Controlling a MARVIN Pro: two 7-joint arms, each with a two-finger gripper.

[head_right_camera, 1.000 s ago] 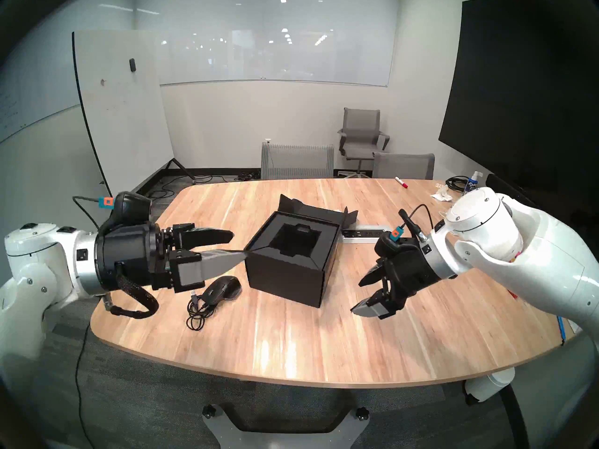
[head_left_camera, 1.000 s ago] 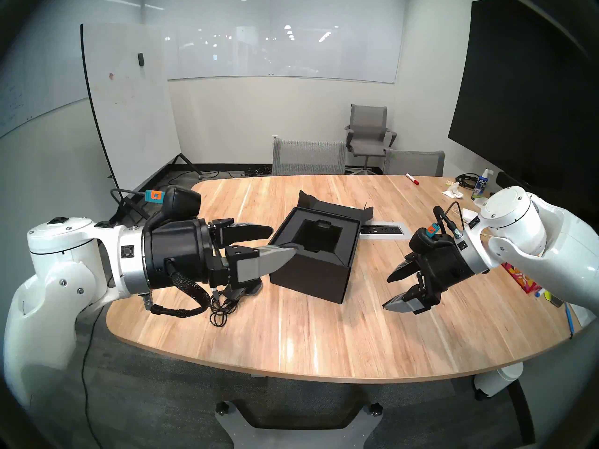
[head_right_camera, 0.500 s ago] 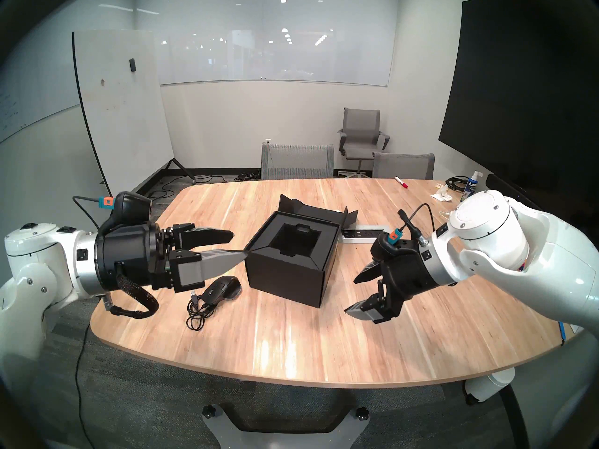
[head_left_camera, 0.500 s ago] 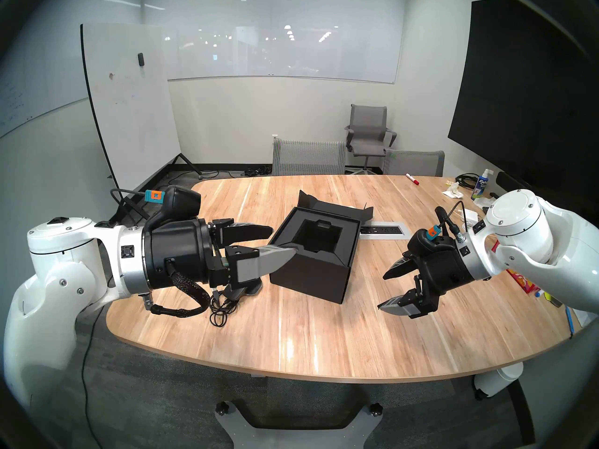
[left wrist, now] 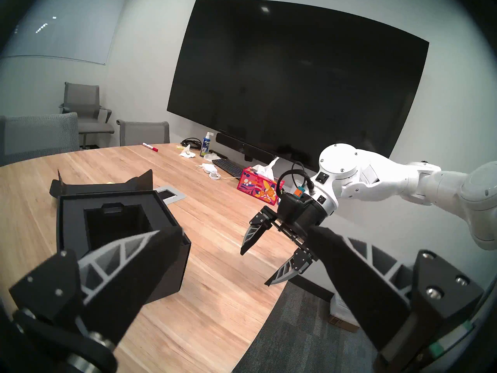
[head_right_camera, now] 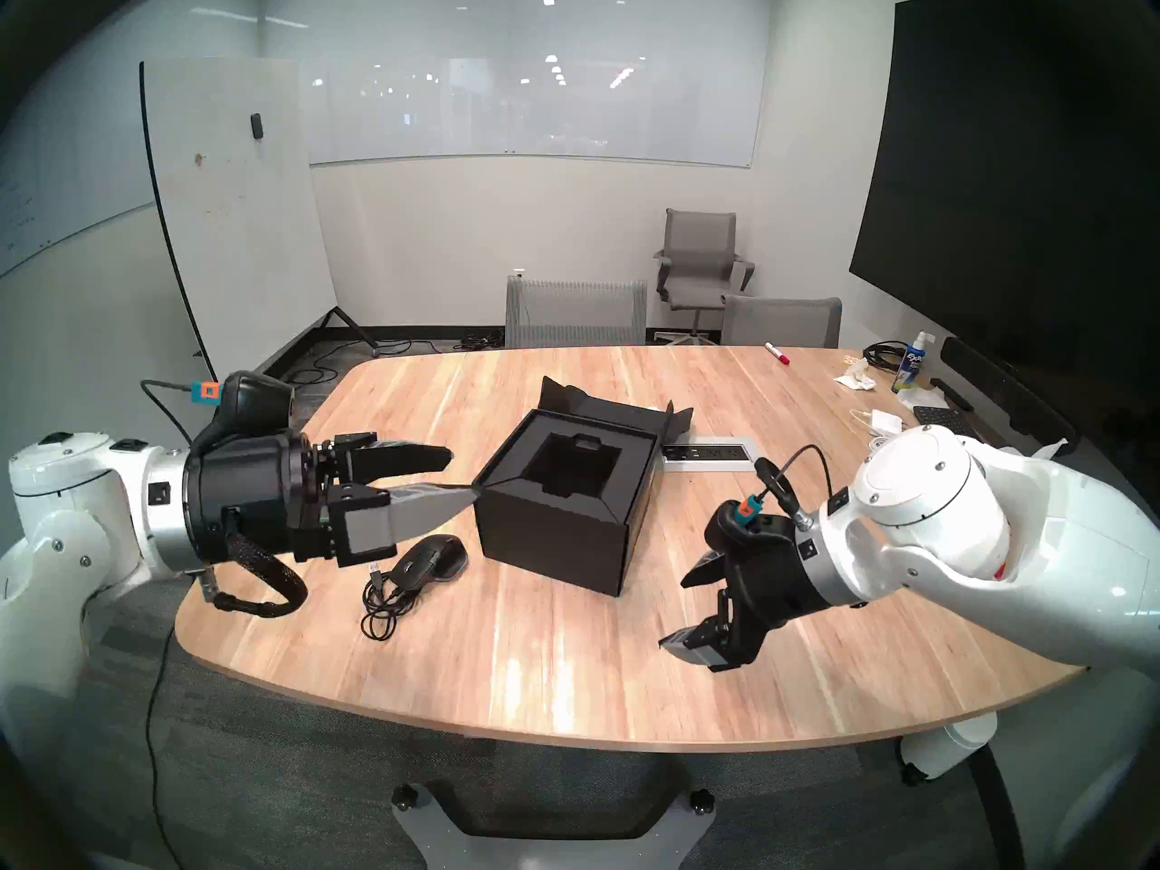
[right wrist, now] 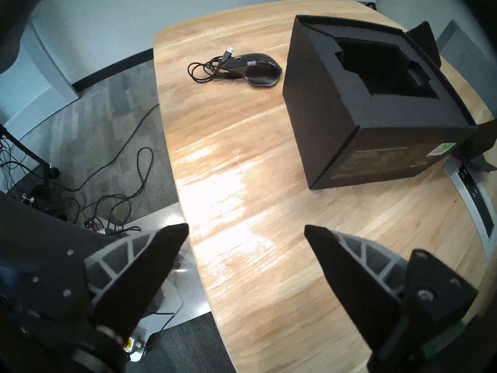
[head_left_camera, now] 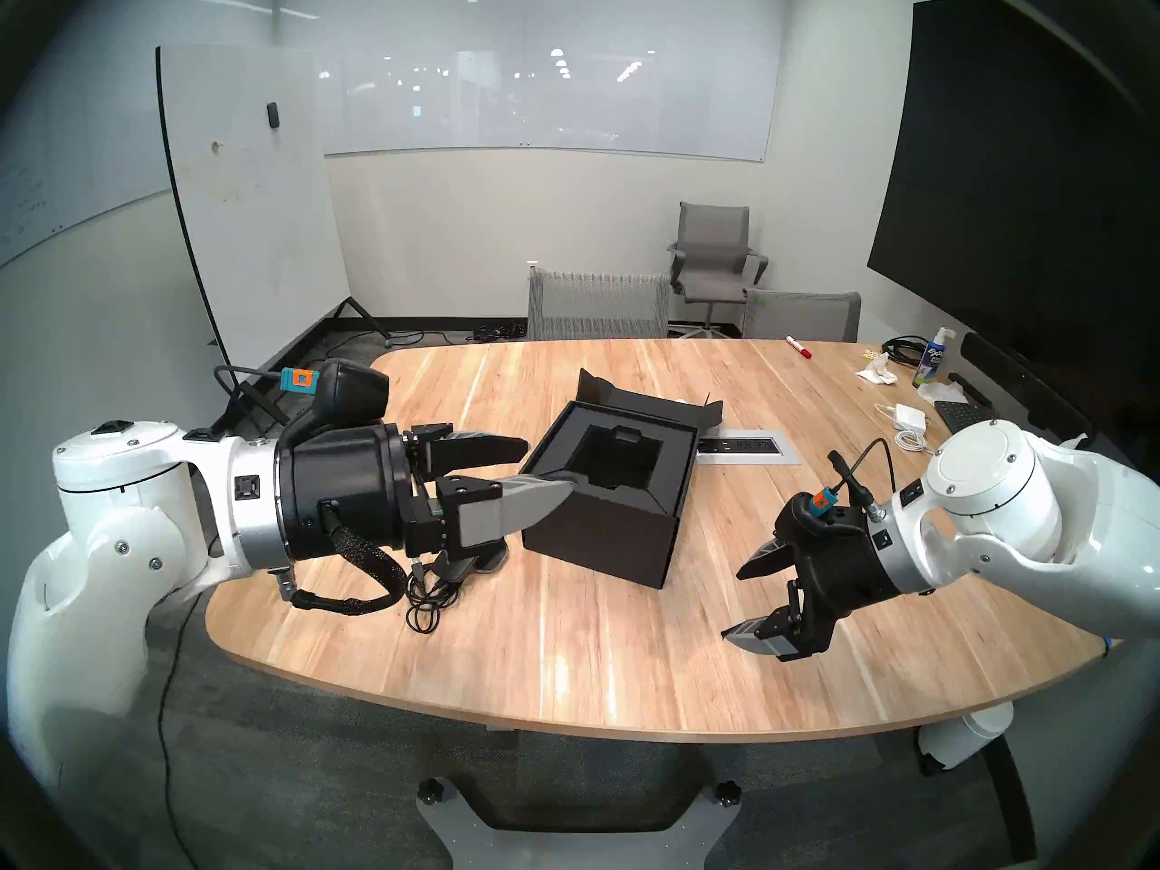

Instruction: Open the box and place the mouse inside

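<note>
The black box (head_left_camera: 612, 504) stands open mid-table, its flap lid (head_left_camera: 646, 404) folded back and its moulded insert empty. The black mouse (head_right_camera: 427, 561) lies with its coiled cable on the table just left of the box (head_right_camera: 558, 523); in the right wrist view the mouse (right wrist: 255, 65) is far from the fingers. My left gripper (head_left_camera: 549, 468) hovers open at the box's near-left top corner, above the mouse, holding nothing. My right gripper (head_left_camera: 733, 605) hangs open and empty over bare table, right of the box (right wrist: 322, 122).
A power outlet panel (head_left_camera: 747, 448) is set into the table behind the box. A white charger (head_left_camera: 907, 417), keyboard (head_left_camera: 960, 413), spray bottle (head_left_camera: 932, 357) and red marker (head_left_camera: 798, 346) sit far right. A red tissue box (left wrist: 258, 185) lies behind my right arm. Chairs (head_left_camera: 596, 304) line the far edge.
My right arm has dropped and drawn back toward the table's near edge, uncovering the charger and keyboard. The left arm, box and mouse have not moved.
</note>
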